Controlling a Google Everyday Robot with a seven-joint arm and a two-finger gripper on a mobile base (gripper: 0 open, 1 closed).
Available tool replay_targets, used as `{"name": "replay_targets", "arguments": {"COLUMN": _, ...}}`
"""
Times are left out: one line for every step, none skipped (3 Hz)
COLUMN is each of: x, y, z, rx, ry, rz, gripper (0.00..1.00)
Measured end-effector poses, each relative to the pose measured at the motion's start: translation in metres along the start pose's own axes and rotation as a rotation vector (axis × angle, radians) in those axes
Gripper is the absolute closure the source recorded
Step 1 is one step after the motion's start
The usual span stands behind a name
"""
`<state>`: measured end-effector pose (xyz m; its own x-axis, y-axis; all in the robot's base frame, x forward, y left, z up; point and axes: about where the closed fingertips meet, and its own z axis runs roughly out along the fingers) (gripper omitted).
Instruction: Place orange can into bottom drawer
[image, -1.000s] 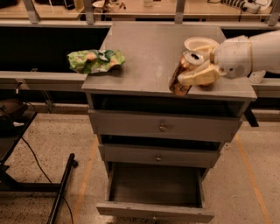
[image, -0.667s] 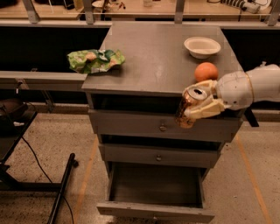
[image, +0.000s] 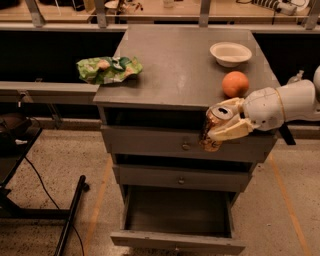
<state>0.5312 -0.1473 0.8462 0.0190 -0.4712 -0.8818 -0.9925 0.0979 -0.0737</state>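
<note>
The orange can (image: 212, 130), orange-brown with a silver top, hangs upright in front of the cabinet's top drawer, to the right of its knob. My gripper (image: 226, 120) comes in from the right on a white arm and is shut on the can, one pale finger behind it and one in front. The bottom drawer (image: 178, 239) is pulled open below, its dark inside bare. The can is well above the drawer's opening, over its right part.
On the grey cabinet top (image: 175, 65) lie a green chip bag (image: 107, 69) at the left edge, a white bowl (image: 230, 53) at the back right and a round orange fruit (image: 235, 83). Two knobbed drawers are shut. A black stand leg (image: 70, 220) lies on the floor at left.
My gripper has carried the can off the cabinet top, forward over the front edge and down in front of the top drawer. The fruit and bowl are now uncovered.
</note>
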Motion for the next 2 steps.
{"name": "replay_targets", "arguments": {"x": 0.032, "y": 0.020, "z": 0.020, "rx": 0.046, "ry": -0.019, "rz": 0.017, "gripper": 1.00}}
{"name": "replay_targets", "arguments": {"x": 0.084, "y": 0.051, "z": 0.036, "rx": 0.151, "ry": -0.059, "rz": 0.025, "gripper": 1.00}}
